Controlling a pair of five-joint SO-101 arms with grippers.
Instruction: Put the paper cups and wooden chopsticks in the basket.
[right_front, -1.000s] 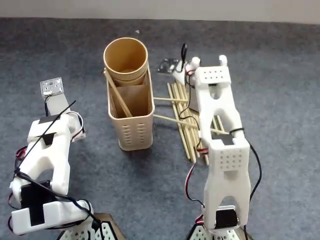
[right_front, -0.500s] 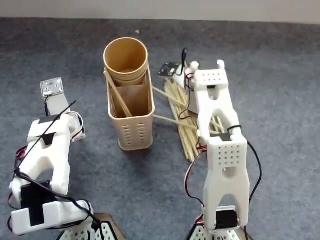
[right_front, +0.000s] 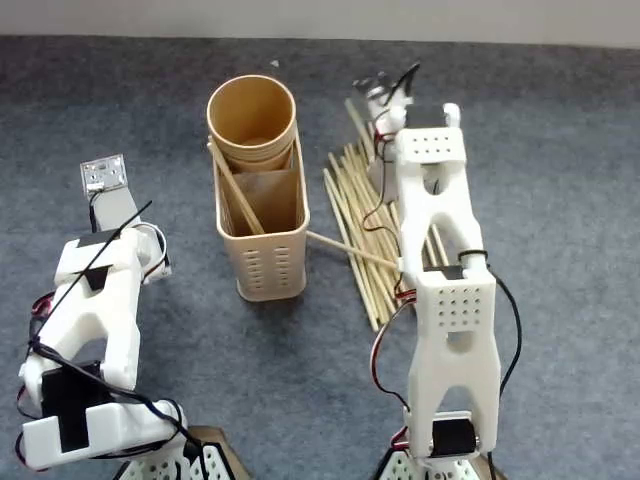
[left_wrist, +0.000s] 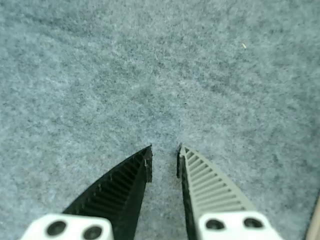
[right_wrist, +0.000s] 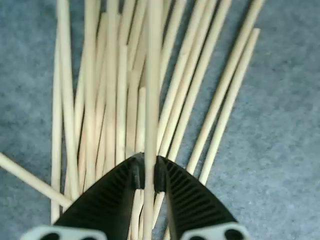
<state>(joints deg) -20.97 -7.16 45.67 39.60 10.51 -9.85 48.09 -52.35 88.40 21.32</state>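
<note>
Grey carpet (right_front: 560, 150) spreads underneath, with a pale strip (right_front: 300, 18) along the far edge.

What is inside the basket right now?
The basket holds stacked paper cups in its far compartment and one wooden chopstick leaning in the near one. The cups cover that compartment's floor, and how many are nested cannot be told.

several cups (right_front: 250, 125) in basket (right_front: 265, 265), chopsticks (right_front: 355, 215) right
</note>
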